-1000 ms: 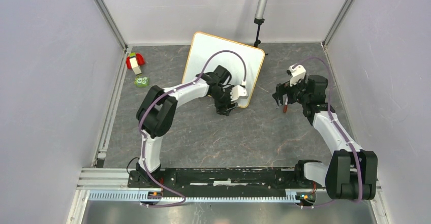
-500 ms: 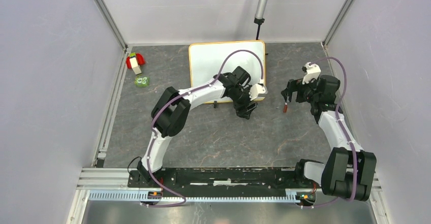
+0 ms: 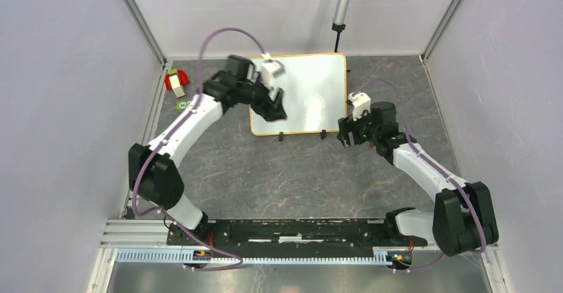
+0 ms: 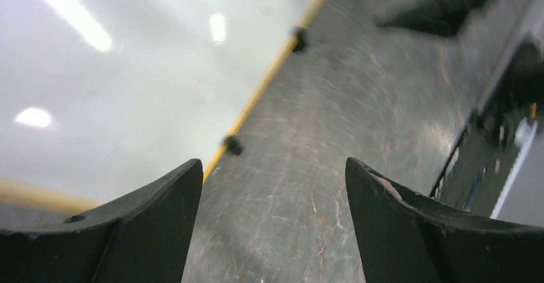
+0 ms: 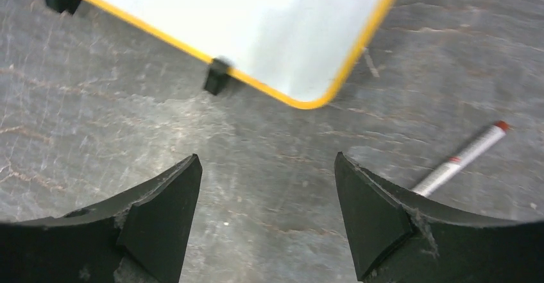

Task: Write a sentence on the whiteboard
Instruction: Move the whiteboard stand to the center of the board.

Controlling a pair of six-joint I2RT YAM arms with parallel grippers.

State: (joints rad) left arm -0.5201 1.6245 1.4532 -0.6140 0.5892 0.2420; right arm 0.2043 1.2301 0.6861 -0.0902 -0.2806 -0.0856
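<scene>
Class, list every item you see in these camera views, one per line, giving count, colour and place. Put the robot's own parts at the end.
whiteboard: one, white with an orange frame, far middle of the table; no writing visible
clips: two, black, on the board's near edge
marker: one, white with a red cap, lying on the table beside the board's corner
red and white object: one, far left by the wall
green object: one, just in front of the red one
pole: one, grey, behind the board
table: one, dark grey, marbled
left gripper: one, black, over the board's left part, open
right gripper: one, black, by the board's near right corner, open
</scene>
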